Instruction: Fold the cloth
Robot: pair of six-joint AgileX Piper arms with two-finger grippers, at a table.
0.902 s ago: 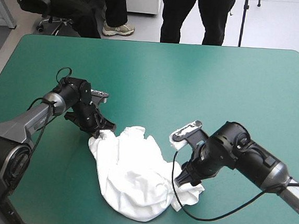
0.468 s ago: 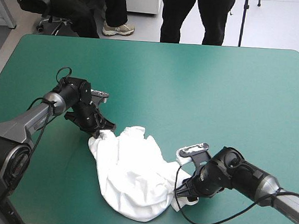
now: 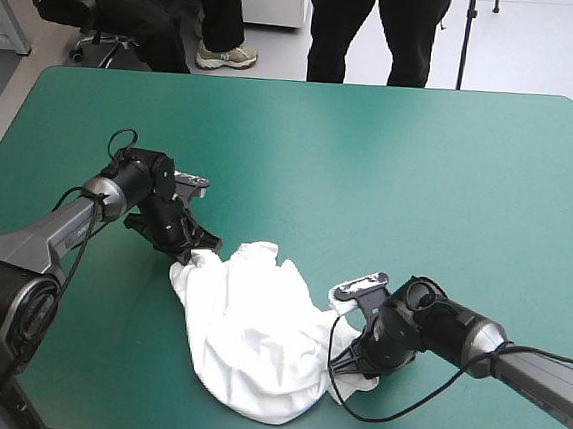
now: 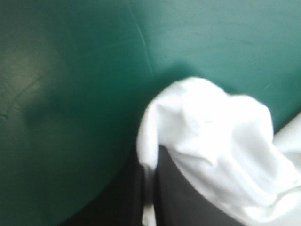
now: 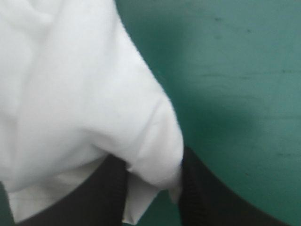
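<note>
The white T-shirt (image 3: pixel 256 337) lies as a crumpled heap on the teal-green cover, near the table's front edge. My left gripper (image 3: pixel 191 257) is at the heap's far left corner, shut on a fold of the T-shirt (image 4: pixel 207 136), which drapes over its black fingers (image 4: pixel 188 202). My right gripper (image 3: pixel 344 366) is low at the heap's right edge. A lobe of the T-shirt (image 5: pixel 94 108) hangs between its black fingers (image 5: pixel 207 197), which are closing on it.
The teal-green cover (image 3: pixel 401 164) stretches from the heap to the table's far and right edges. The table's front edge runs close below the heap.
My right arm has come down and toward the front edge, then drawn in a little to the left against the heap's right edge. The left arm and the heap have stayed put.
</note>
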